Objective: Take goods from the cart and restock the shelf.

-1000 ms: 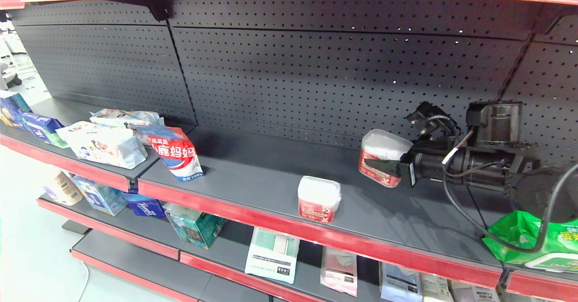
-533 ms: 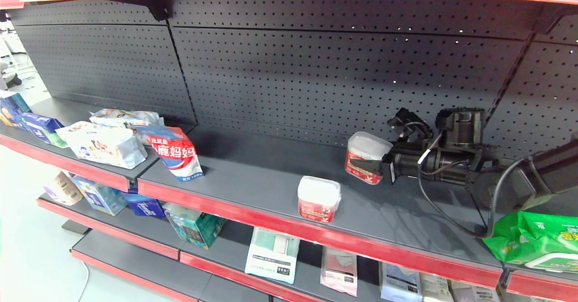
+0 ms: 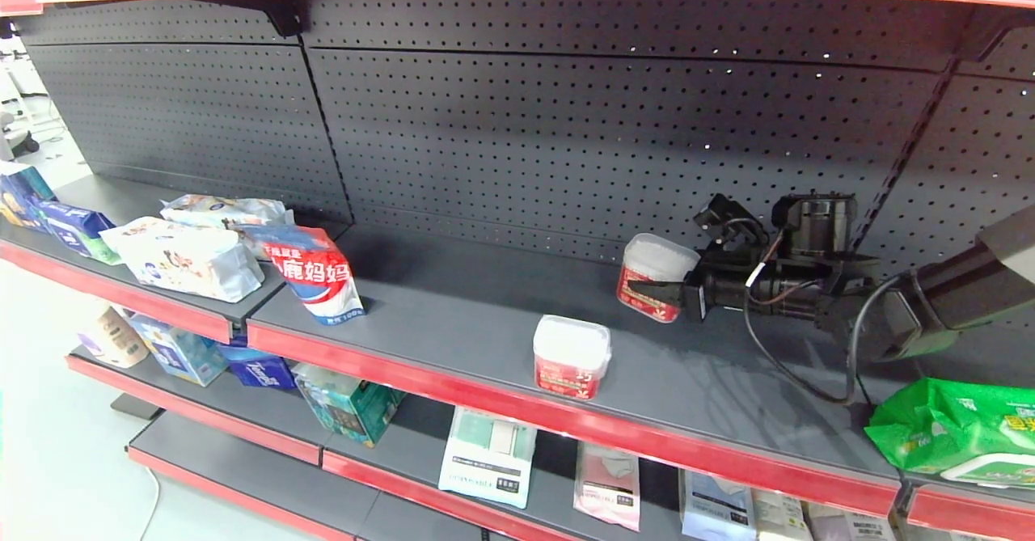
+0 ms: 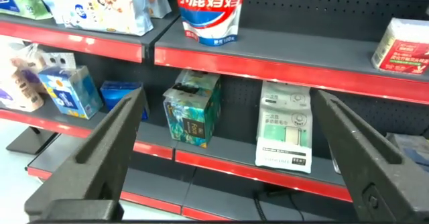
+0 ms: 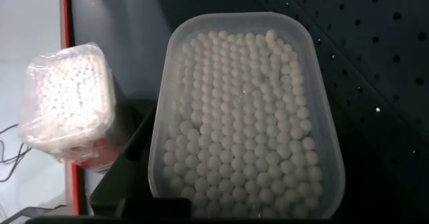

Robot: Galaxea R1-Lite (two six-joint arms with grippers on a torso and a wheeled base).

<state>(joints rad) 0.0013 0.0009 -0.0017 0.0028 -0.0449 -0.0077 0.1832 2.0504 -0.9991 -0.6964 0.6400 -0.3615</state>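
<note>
1. The left gripper (image 4: 229,96) is positioned low, in front of the lower tiers. Its jaws are spread wide and nothing is held between them.
2. On the lower tier facing it, a teal box (image 4: 193,110) and a white-and-green box (image 4: 285,127) are stood side by side, slightly apart.
3. The shelf (image 3: 461,306) is identified by its dark deck and red front strip. At its front edge, near the middle, a second container (image 3: 571,357) of white beads with a red label is stood upright.
4. At the right end of the deck, a green pack (image 3: 954,428) is laid near the front edge. Toward the left, a blue-and-red pouch (image 3: 311,270) is stood beside a white pack (image 3: 182,258).
5. Further back, right of centre, the right gripper (image 3: 656,290) is clamped on the held container (image 3: 656,259), a matching bead-filled tub with a red label. The tub is tilted and located over the rear of the deck, behind and to the right of the second container. Contact between its base and the deck cannot be determined.
6. The pegboard panel (image 3: 525,137) is located directly behind the held container.
</note>
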